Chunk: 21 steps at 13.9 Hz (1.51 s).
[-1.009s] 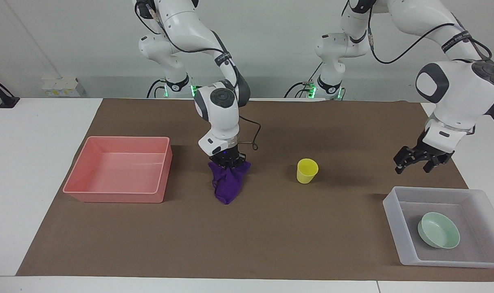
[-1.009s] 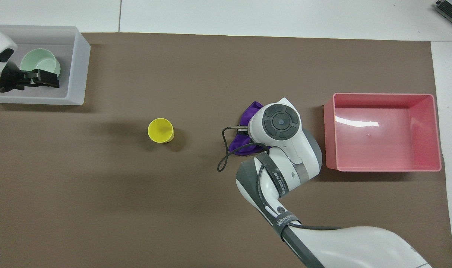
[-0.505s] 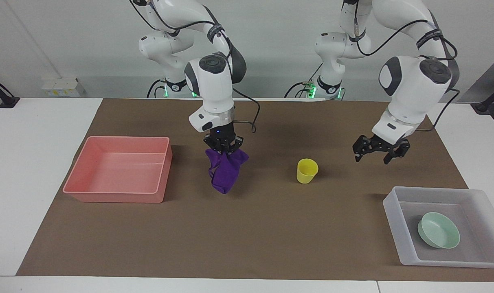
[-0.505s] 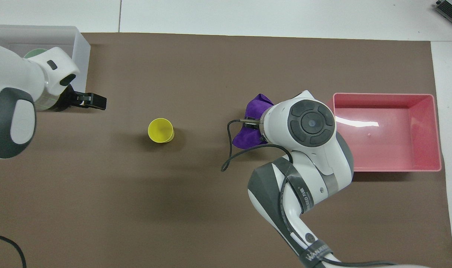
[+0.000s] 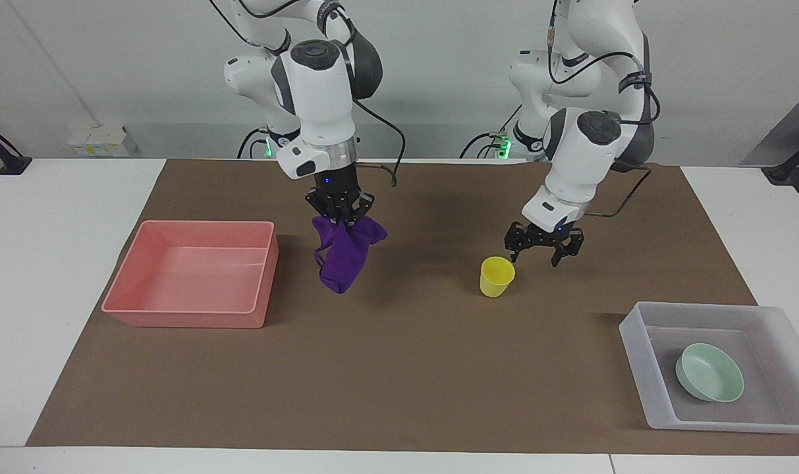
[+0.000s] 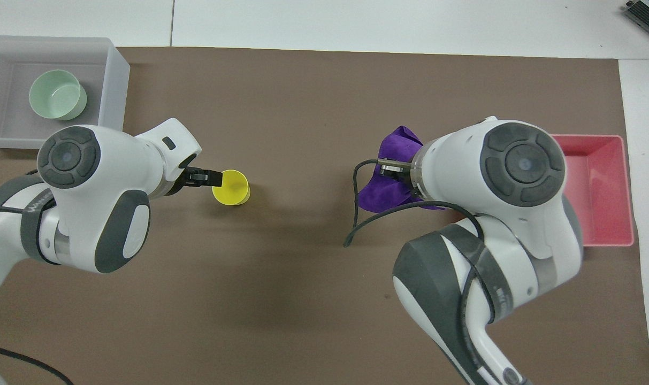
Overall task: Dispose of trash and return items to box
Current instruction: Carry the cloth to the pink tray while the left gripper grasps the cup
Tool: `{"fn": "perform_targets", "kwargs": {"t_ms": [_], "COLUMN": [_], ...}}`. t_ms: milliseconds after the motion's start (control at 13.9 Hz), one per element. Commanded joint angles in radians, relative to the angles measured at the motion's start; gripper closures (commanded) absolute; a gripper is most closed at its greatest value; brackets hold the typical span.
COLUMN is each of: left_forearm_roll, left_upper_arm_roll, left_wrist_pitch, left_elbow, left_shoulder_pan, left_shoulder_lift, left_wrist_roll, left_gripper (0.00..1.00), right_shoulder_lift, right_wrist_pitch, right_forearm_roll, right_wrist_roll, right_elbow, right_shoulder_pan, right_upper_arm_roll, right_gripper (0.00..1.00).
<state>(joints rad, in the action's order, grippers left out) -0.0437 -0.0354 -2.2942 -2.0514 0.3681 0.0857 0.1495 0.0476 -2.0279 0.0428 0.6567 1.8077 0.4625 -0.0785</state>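
Brown matting [image 5: 399,368] covers the white desk [image 5: 50,276] in front of a pale wall; the right gripper [image 5: 338,209] is raised over the mat with its fingers clenched on the top of the purple cloth [image 5: 344,253], which hangs limp and clear of the surface; in the facing view the cloth hangs at about three o'clock from the pink bin [image 5: 195,273], just beside it, and at about nine o'clock from the yellow cup [image 5: 496,276]; the bin sits toward the right arm's end of the desk; the left gripper [image 5: 544,245] is in the air with its fingers spread apart and grasping nothing, at roughly one o'clock from the cup in the facing view, close to its rim; the cup stands upright on the mat near the middle of the desk; the translucent box [image 5: 636,342] lies toward the left arm's end, farther from the robots than the cup; the mint-green bowl [image 5: 709,372] rests inside it on its floor.
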Motion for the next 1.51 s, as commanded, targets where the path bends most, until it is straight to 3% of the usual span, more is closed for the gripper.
{"fn": "perform_targets", "kwargs": {"t_ms": [0,216,577,649,721,1009,1441], "left_forearm_roll": [0.001,0.001,0.001,0.001,0.001,0.001,0.001], "left_upper_arm_roll": [-0.018,-0.018,-0.018,-0.018,-0.018,-0.017,-0.020], "left_wrist_pitch": [-0.086,-0.136,-0.169,-0.169,-0.169,-0.159,-0.126], "left_elbow": [-0.073,-0.073,-0.073,-0.076,-0.079,-0.072,-0.020], "left_shoulder_pan": [0.032,0.042,0.057,0.057,0.058,0.058,-0.017], "left_shoulder_lift": [-0.018,0.015,0.060,0.060,0.060,0.060,0.022], "left_wrist_roll": [0.009,0.010,0.041,0.041,0.041,0.039,0.021], "left_gripper": [0.25,0.26,0.49,0.62,0.98,1.00,1.00], "right_shoulder_lift": [-0.038,-0.048,-0.055,-0.060,-0.060,-0.040,-0.022], "right_wrist_pitch": [0.035,0.038,0.031,0.017,-0.001,-0.142,-0.284], "right_forearm_roll": [0.011,0.011,-0.009,-0.008,-0.009,-0.008,-0.009], "right_wrist_roll": [-0.081,-0.213,-0.500,-0.550,-0.607,-0.755,-0.752], "right_elbow": [0.004,0.005,0.045,0.070,0.085,0.174,0.303], "right_shoulder_pan": [-0.068,-0.160,-0.350,-0.379,-0.418,-0.515,-0.524], "right_upper_arm_roll": [0.006,0.008,0.009,0.009,0.009,0.008,0.009], "right_gripper": [1.00,1.00,1.00,1.00,1.00,1.00,1.00]}}
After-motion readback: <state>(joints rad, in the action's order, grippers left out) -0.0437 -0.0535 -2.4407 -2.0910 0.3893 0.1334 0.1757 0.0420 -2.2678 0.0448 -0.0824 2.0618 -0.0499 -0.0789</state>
